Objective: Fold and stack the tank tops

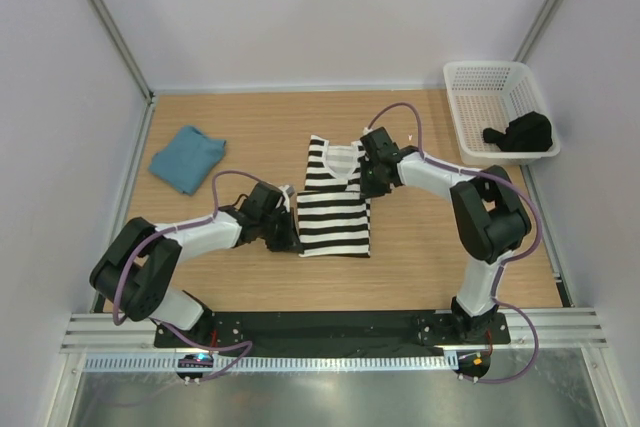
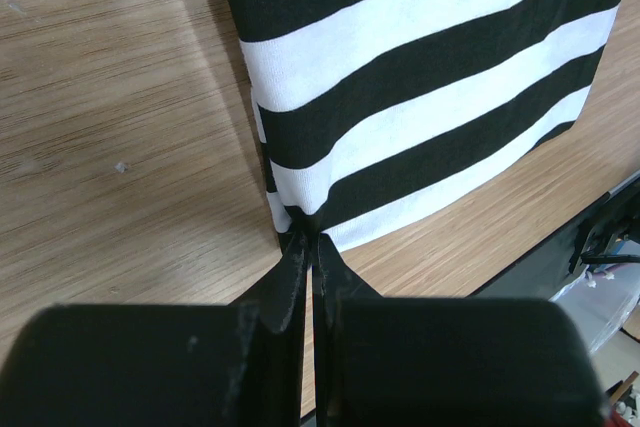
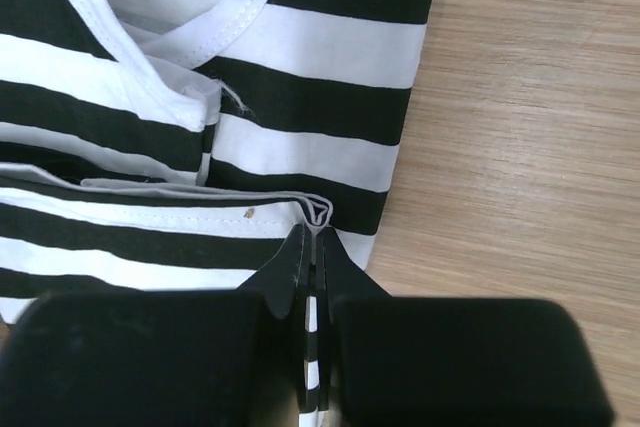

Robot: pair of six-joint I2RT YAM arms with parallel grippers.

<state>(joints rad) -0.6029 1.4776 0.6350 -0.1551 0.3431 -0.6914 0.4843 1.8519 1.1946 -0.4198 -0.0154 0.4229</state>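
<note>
My left hand (image 2: 308, 242): nearest the lens, its jaws pressed tight on the near left corner of the black-and-white striped cloth tank top (image 2: 420, 97). I pinch the corner itself so the whole hem follows when I lift.
My right hand (image 3: 312, 237): its jaws are squeezed together as well, with a doubled, white-hemmed edge of the same top caught between them on its right side. Taking both layers at once should stop them sliding apart.
Light wooden counter (image 1: 250, 127): it carries everything, and its flat surface lets the cloth lie smooth for a crease.
Striped top, position: it lies flat mid-counter between my two arms, with the neckline toward the far side. The lower part looks doubled up over the body, so I judge the fold half made.
White plastic mesh basket (image 1: 470, 97): it sits in the far right corner, well apart from the cloth and out of my reach path. A black bundle (image 1: 522, 134) lies in it, and I cannot tell what that is.
Plain teal-blue cloth tank top (image 1: 187, 158): a compact bundle at the far left, well apart from the striped one. It looks folded, so I judge it is waiting to be stacked.
Next move: probably letting go with my right hand while my left keeps its corner, and uneven lifting could skew the stripes.
</note>
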